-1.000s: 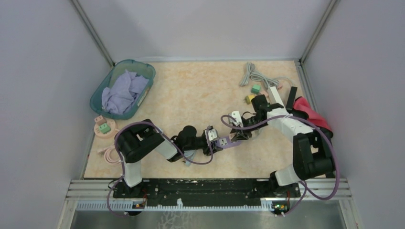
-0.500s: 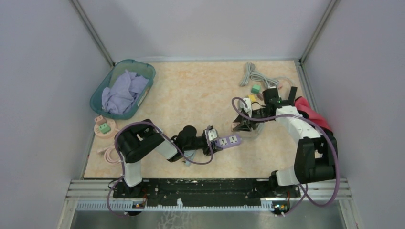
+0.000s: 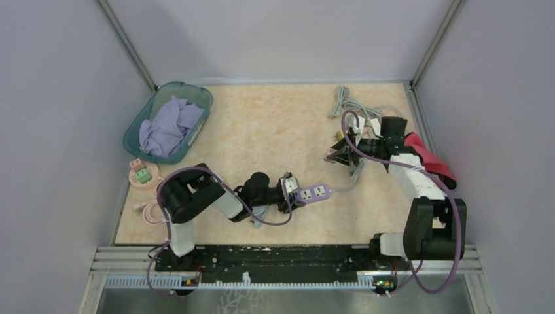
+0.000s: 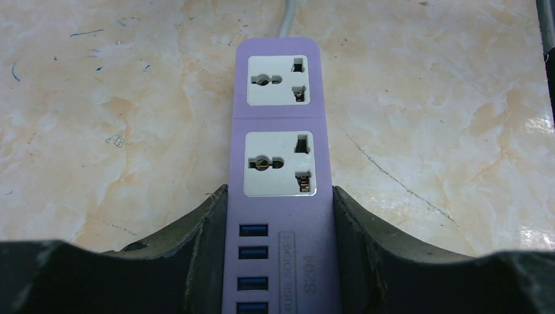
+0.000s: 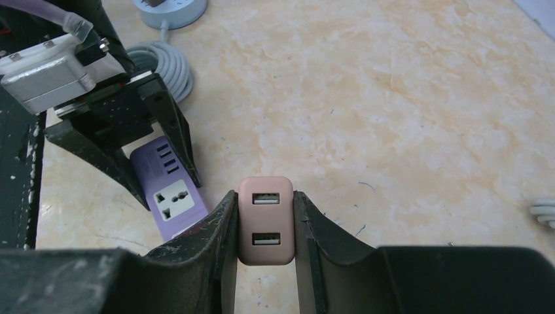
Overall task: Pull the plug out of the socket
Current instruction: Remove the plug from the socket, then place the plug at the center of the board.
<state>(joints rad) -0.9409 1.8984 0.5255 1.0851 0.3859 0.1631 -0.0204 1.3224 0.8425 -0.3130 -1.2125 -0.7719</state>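
Nearest to us, the left tool (image 4: 280,196) sits roughly half open, its jaws pressed against both sides of the purple power strip (image 4: 278,98). The strip lies flat on the surface (image 4: 98,98). Both sockets (image 4: 279,163) on it are bare, so we'd say the pull itself is done.

Further out on the right, the right tool (image 5: 264,196) is squeezed almost fully closed on the pink USB charger plug (image 5: 266,222). The plug looks lifted off the surface and is well apart from the strip.

What's left, as we see it, is parking the plug cleanly:
- Lower it straight down onto a bare patch.
- Let go only once it rests, so it doesn't drop or tip.
- Steer clear of the strip's pale cord (image 4: 288,16), which could snag.
- We'd want the left tool pinning the strip until then, since a cord tug could drag it.

The surface is beige and marbled, with light scuffs. At the left edge sits a small pink power socket holding little cube plugs. Beyond it is a teal basket (image 3: 134,131) holding a lavender cloth (image 3: 167,124). On the far right are a coiled grey cable (image 3: 350,104) and a red cloth (image 3: 429,157) near the right wall. Plain grey walls (image 3: 281,39) close in the back and both sides.
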